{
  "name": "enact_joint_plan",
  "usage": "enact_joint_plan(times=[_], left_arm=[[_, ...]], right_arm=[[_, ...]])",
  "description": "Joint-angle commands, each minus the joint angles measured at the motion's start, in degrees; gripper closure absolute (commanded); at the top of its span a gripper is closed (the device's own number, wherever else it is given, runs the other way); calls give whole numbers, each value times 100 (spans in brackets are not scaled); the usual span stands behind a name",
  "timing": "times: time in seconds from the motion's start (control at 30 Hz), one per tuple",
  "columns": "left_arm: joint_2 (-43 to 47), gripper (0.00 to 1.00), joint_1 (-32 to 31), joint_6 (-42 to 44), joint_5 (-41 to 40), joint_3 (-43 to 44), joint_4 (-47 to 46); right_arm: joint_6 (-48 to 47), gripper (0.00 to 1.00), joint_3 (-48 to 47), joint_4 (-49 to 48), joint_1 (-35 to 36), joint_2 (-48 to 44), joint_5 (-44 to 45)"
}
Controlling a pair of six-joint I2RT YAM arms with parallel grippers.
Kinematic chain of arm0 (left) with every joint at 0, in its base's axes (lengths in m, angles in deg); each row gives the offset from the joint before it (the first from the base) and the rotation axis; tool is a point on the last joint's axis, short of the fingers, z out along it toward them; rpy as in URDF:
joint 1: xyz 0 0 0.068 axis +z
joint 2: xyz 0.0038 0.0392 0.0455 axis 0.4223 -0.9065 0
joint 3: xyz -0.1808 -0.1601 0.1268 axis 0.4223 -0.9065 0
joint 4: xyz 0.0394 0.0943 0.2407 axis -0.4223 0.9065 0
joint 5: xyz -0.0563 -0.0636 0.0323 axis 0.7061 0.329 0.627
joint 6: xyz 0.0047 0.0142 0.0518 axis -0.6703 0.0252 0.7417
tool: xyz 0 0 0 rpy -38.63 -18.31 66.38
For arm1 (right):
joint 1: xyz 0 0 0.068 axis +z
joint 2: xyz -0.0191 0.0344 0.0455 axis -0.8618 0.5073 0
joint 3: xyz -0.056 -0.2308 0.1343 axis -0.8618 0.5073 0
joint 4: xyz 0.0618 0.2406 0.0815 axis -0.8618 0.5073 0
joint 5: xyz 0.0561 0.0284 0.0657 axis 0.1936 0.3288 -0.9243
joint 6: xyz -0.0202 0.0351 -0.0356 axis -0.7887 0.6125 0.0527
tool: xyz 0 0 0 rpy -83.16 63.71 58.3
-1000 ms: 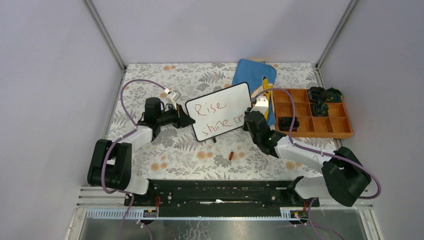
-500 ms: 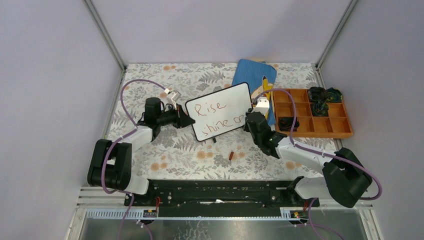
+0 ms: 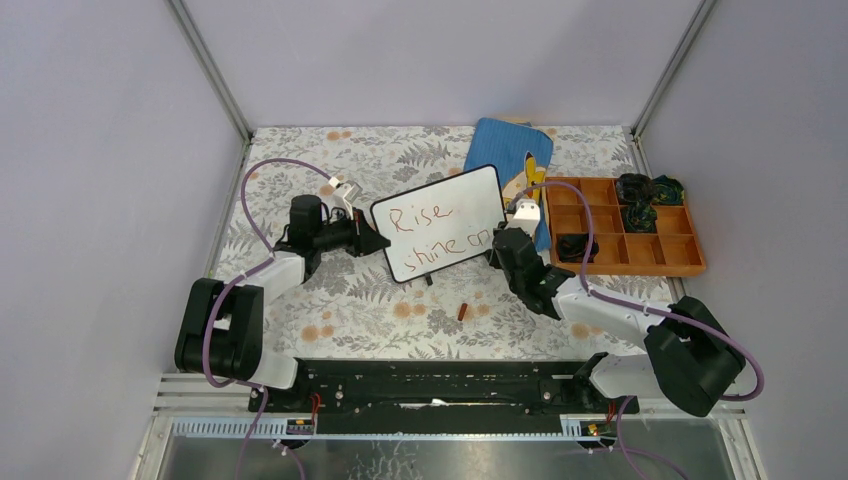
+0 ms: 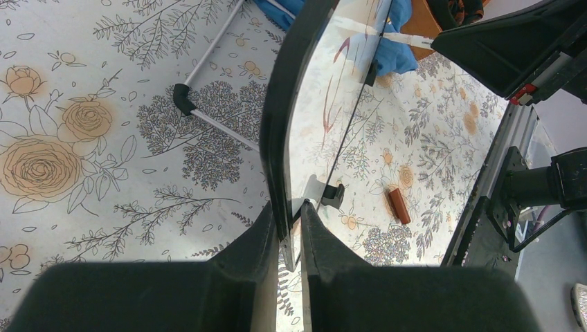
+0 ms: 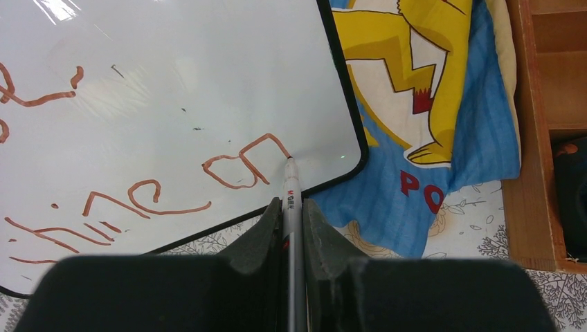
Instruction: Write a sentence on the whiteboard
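Observation:
The whiteboard [image 3: 440, 222] stands tilted at the table's middle, with red words "Rise" and "shine" plus more letters on it. My left gripper [image 3: 378, 241] is shut on its left edge; in the left wrist view the jaws pinch the black frame [image 4: 280, 138] edge-on. My right gripper [image 3: 497, 245] is shut on a grey marker [image 5: 291, 207]. The marker's tip touches the board [image 5: 173, 97] at the end of the last red stroke, near the lower right corner. A red marker cap [image 3: 463, 311] lies on the cloth in front of the board and shows in the left wrist view [image 4: 399, 206].
A blue Pikachu pouch [image 3: 512, 150] lies behind the board, also in the right wrist view [image 5: 443, 104]. A wooden compartment tray [image 3: 660, 255] with dark items stands at the right. The floral cloth [image 3: 330, 300] covers the table.
My right gripper has shifted slightly right and down with the marker, adding a stroke to the last letters. The left arm and the board have not moved.

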Motion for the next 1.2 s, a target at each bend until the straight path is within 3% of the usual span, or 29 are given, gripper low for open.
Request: enact_joint_plan(times=[0.0, 0.33, 0.73, 1.17], left_arm=[[-144, 100, -36, 445, -701, -91, 627], [-183, 100, -58, 468, -701, -54, 660], [-170, 100, -67, 461, -728, -55, 662], [-161, 100, -72, 460, -743, -65, 661]], right_arm=[[114, 100, 28, -34, -52, -140, -114], [163, 100, 30, 57, -57, -222, -103], [280, 100, 46, 716, -61, -1384, 85], [1200, 100, 1052, -423, -312, -1544, 48]])
